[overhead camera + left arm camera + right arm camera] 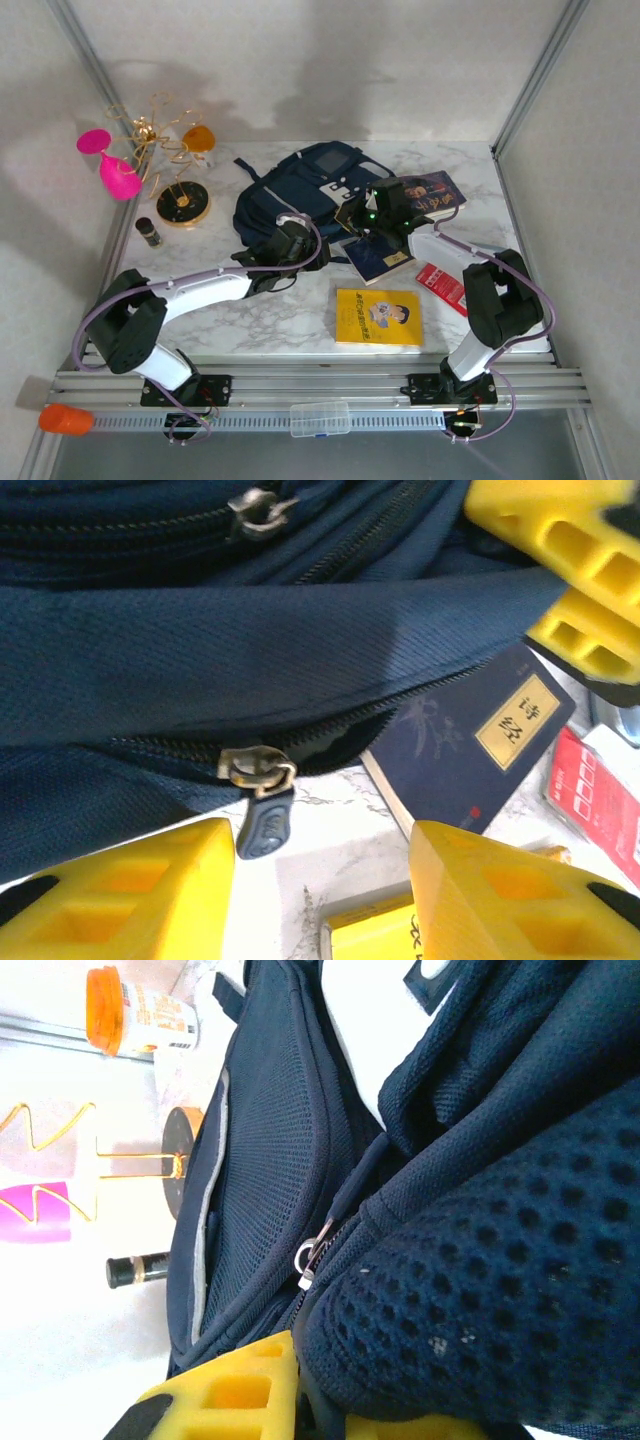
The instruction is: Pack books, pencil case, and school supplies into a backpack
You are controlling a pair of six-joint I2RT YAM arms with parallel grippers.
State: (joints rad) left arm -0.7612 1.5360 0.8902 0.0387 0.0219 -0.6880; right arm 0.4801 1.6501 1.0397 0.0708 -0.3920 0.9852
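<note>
Navy book point(470, 740) is partly tucked under backpack point(250, 650) fabric just ahead of left gripper point(322, 830); both fingers of that gripper are cut by the bottom edge; yellow book point(370, 935) between them is cropped to a sliver; red packet point(595, 790) on its right side is cropped by the frame edge, print too blurred to be read; right gripper point(320, 1405) is closed on backpack mesh, fingertips buried beneath it; glossy book point(437, 190) just beyond that gripper is partly covered by it, cover pictures too small to be made out.
</note>
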